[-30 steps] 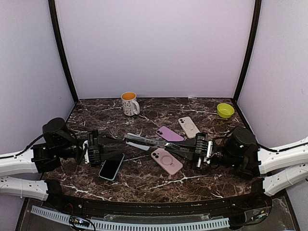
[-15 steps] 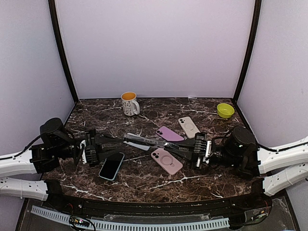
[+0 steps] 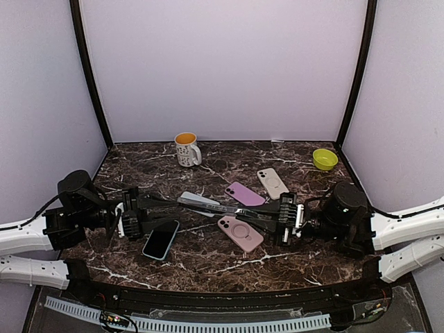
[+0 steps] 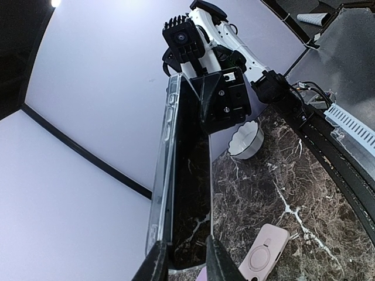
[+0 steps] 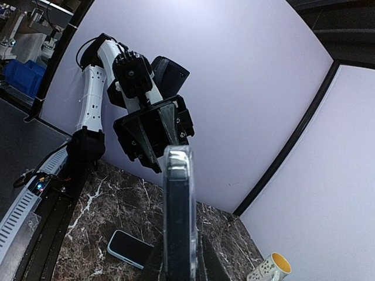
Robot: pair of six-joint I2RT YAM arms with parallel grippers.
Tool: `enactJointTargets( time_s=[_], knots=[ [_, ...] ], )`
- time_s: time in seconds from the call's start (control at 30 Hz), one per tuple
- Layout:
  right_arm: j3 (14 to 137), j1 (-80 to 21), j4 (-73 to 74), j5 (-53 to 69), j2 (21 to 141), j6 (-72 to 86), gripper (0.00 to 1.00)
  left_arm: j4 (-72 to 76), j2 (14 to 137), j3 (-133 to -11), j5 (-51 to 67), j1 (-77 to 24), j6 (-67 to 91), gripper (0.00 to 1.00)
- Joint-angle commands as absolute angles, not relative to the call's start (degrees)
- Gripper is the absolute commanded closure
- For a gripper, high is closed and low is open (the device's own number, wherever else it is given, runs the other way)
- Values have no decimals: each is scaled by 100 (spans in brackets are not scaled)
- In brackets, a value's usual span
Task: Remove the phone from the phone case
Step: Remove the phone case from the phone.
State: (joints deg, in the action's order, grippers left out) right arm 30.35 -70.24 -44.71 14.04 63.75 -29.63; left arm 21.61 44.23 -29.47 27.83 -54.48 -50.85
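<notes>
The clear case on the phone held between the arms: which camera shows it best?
Left wrist: the clear case runs lengthwise beside the dark phone. Right wrist shows only its narrow end; the top view, a thin strip.

The cased phone [image 3: 215,205], bridged between left tool [image 4: 183,257] and right tool [image 5: 179,257], barred the middle of the counter [image 3: 208,265]. Blue phone [image 3: 161,240] and pink phone [image 3: 240,232] crowded its near side, purple phone [image 3: 244,192] and beige phone [image 3: 272,182] its far side. Open passage ran between mug [image 3: 186,149] and bowl [image 3: 325,159] at the back.
</notes>
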Motion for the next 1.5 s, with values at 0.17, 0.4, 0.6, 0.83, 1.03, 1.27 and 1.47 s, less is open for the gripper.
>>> enactJointTargets(
  time_s=[0.17, 0.4, 0.6, 0.83, 1.03, 1.27, 1.47],
  knots=[
    [3425, -7122, -4983, 1833, 6356, -2776, 100, 2074, 4523, -2909, 2739, -5415, -5213, 74],
    [3518, -7154, -4936, 2208, 6357, -2605, 100, 2074, 4564, -2896, 2611, -5415, -5260, 74],
    [3609, -7188, -4932, 2553, 6375, -2406, 100, 2024, 4661, -2923, 2461, -5418, -5321, 73],
    [3723, -7261, -4948, 2847, 6471, -2254, 100, 1982, 4762, -2928, 2242, -5419, -5396, 69],
    [3801, -7331, -5073, 3045, 6545, -2133, 100, 1964, 4852, -2943, 2002, -5421, -5450, 67],
    [3709, -7359, -5159, 2840, 6477, -2222, 100, 2032, 4869, -2929, 1760, -5415, -5483, 67],
    [3563, -7373, -5201, 2378, 6308, -2474, 100, 2146, 4776, -2891, 1738, -5417, -5447, 68]
  ],
)
